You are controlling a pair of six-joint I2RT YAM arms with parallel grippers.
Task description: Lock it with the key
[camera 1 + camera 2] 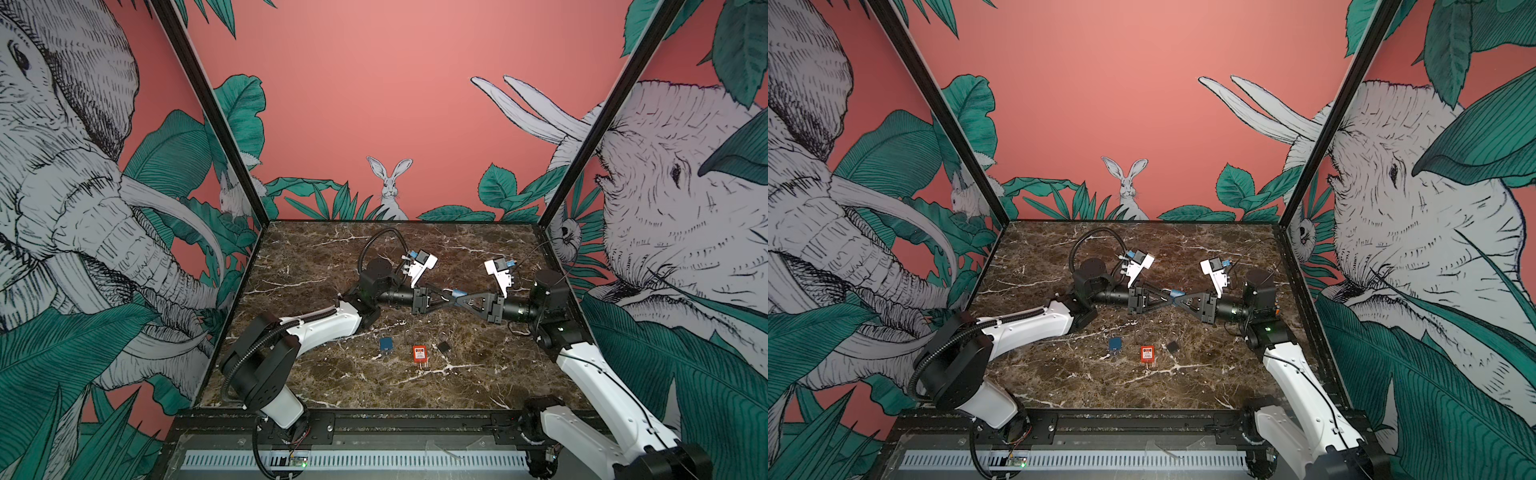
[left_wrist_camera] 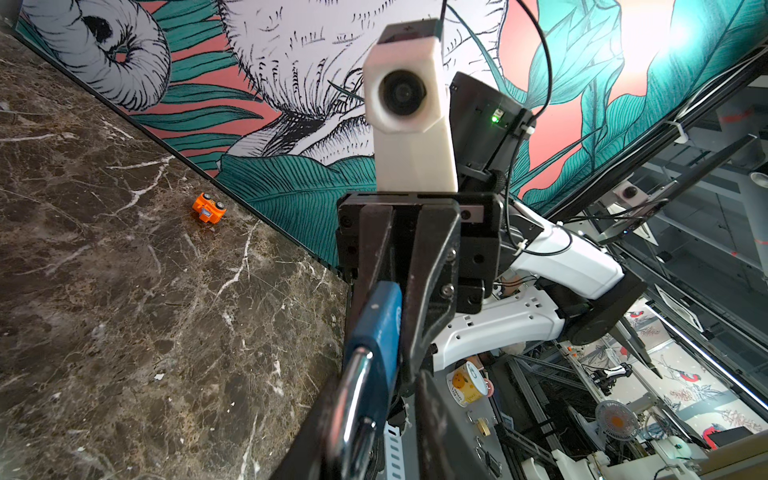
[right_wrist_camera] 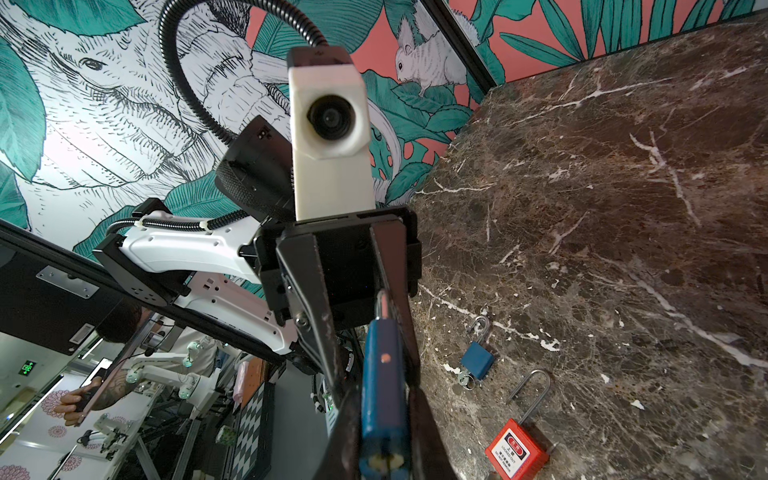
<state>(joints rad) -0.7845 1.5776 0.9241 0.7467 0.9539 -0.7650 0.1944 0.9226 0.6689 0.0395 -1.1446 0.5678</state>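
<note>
A blue padlock [image 1: 459, 293] hangs in mid-air over the middle of the marble table [image 1: 332, 386], where both arms meet. My right gripper [image 3: 384, 407] is shut on its blue body [image 3: 383, 374], brass keyhole end toward the wrist. The silver shackle [image 2: 353, 399] points at my left gripper [image 2: 374, 419], whose jaws stand around it. One finger [image 2: 311, 432] touches the shackle and a gap shows beside the other, so this gripper is open. A silver key [image 3: 465, 379] sticks out of a second, smaller blue padlock [image 3: 478, 359] lying on the table.
In front of the grippers lie the small blue padlock [image 1: 386, 344], a red padlock [image 1: 419, 354] and a small black object [image 1: 444, 347] in a row. A small orange object [image 2: 209, 208] lies by the right wall. Walls close three sides.
</note>
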